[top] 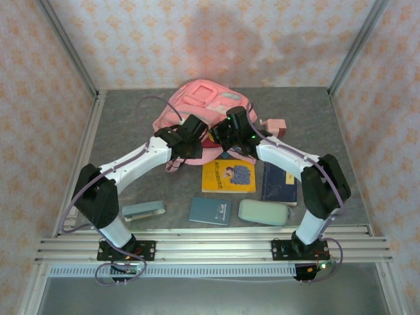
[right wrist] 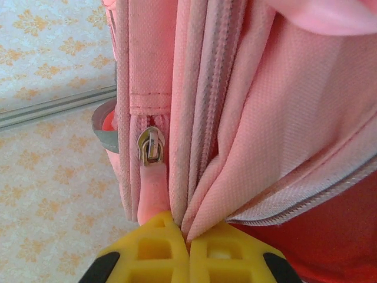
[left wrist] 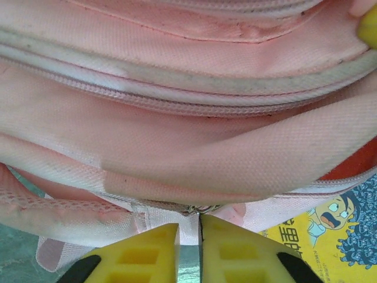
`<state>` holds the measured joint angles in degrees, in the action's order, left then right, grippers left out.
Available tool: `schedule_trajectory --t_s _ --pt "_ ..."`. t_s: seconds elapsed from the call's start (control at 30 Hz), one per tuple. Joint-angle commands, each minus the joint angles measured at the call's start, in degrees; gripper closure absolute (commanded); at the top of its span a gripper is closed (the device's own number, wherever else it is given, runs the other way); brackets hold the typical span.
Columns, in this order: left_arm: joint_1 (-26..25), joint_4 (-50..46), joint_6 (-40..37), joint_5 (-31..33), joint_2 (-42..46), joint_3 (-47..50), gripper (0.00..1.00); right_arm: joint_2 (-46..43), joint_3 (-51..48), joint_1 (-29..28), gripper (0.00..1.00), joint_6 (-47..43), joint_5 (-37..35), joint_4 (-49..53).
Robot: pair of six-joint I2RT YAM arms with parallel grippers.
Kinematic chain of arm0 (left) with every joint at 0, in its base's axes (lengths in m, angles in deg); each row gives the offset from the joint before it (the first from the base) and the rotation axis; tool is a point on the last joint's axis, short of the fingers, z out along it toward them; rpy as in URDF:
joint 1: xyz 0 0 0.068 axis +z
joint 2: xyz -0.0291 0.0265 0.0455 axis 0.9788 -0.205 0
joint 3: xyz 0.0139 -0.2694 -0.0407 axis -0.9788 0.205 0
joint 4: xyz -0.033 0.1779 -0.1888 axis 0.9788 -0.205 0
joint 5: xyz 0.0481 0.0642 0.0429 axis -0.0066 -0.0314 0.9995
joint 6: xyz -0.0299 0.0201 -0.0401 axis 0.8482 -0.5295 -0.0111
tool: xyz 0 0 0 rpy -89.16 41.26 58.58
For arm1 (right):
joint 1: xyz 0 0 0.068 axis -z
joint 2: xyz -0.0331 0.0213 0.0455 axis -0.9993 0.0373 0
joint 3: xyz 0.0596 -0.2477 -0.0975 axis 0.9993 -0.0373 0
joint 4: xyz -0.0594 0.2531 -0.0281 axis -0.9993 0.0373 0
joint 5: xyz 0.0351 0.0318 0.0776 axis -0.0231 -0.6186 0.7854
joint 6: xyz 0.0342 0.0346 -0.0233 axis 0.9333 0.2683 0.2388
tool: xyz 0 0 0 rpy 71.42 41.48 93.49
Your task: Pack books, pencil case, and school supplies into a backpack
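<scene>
Top view, left to right.

- **Near left of the grey table (top: pixel 125 134):** blue-grey stapler-like bar (top: pixel 143 210), lying flat, well apart from the other supplies.
- **Left gripper (left wrist: pixel 189 236):** at the near edge of the pink backpack (top: pixel 200 102). Jaws narrow, almost together, still empty at the edge of the backpack fabric. Corner of the yellow cover visible at lower right of the left wrist view.
- **Centre rear:** backpack lying on the table with both arms converging on its near side.
- **Centre front:** teal notebook (top: pixel 210 210), flat, near the table edge. Just behind it, the yellow book (top: pixel 228 176) with blue cartoon cover, its far edge close to the backpack.
- **Right gripper (right wrist: pixel 188 239):** fingertips pressed together on a fold of backpack fabric. Metal zip pull (right wrist: pixel 150 146) with pink tab just beside the tips, hanging at a closed zip seam.
- **Right of centre, front:** mint-green pencil case (top: pixel 264 212), beside the notebook and apart from it.
- **Behind the pencil case:** navy book (top: pixel 279 184), partly covered by the right arm.
- **Right rear:** pink sharpener (top: pixel 275 126), upright, near the backpack's right side.
</scene>
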<state>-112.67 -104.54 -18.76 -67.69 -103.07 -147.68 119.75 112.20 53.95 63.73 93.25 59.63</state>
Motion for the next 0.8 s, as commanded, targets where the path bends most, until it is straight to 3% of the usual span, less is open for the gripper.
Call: schedule_trajectory --t_s 0.0,0.2,0.47,0.77 --pt "-0.08 -1.00 -0.30 0.25 0.76 0.92 0.86 -0.22 0.65 0.60 1.00 -0.43 0.76 -5.86" --pt "-0.22 0.17 0.55 -0.84 1.29 1.87 0.69 -0.19 0.74 0.56 1.00 -0.43 0.92 -5.76" --pt "-0.48 2.78 4.48 -3.54 1.38 3.06 0.65 -0.15 0.98 0.51 1.00 0.09 1.06 -6.04" --pt "-1.46 4.39 6.43 -3.90 0.33 1.82 0.67 -0.50 0.65 0.51 1.00 0.19 1.21 -6.05"
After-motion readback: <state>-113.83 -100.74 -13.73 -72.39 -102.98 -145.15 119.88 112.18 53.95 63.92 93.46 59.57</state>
